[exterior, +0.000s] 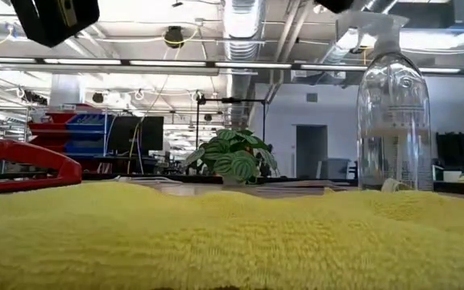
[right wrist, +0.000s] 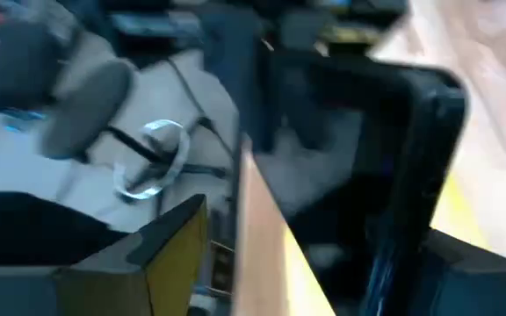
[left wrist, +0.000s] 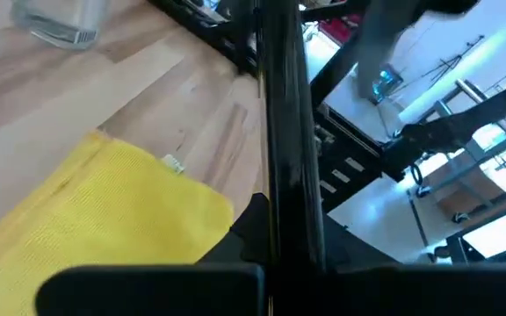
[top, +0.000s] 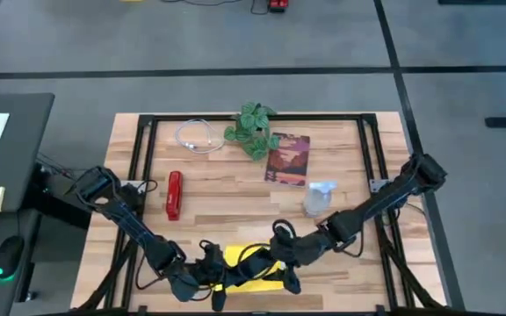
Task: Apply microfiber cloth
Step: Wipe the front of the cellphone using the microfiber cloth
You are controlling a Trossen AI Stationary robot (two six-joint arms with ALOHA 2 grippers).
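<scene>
— Where do we find the microfiber cloth [top: 251, 267]?

— We see it lying flat at the near edge of the tabletop [top: 227, 197], about midway along that edge. In the low view its yellow pile fills the whole foreground.

— And the arms?

— Both reach down to it. We place the left end effector [top: 218, 283] at the cloth's left side and the right end effector [top: 286, 274] at its right side, each over or against the fabric. We cannot tell whether either one is open or closed; the dark links and cables hide the fingertips from above, and the right wrist view shows mostly blurred dark shapes.

— What else do we see on the wood?

— A clear spray bottle [top: 318, 198] standing beyond the cloth to the right, a red stapler [top: 174, 195] to the left, a dark red book [top: 287, 160] farther back, a small leafy plant [top: 254, 129] beside it, and a coiled white cable [top: 197, 136] left of the plant.
</scene>
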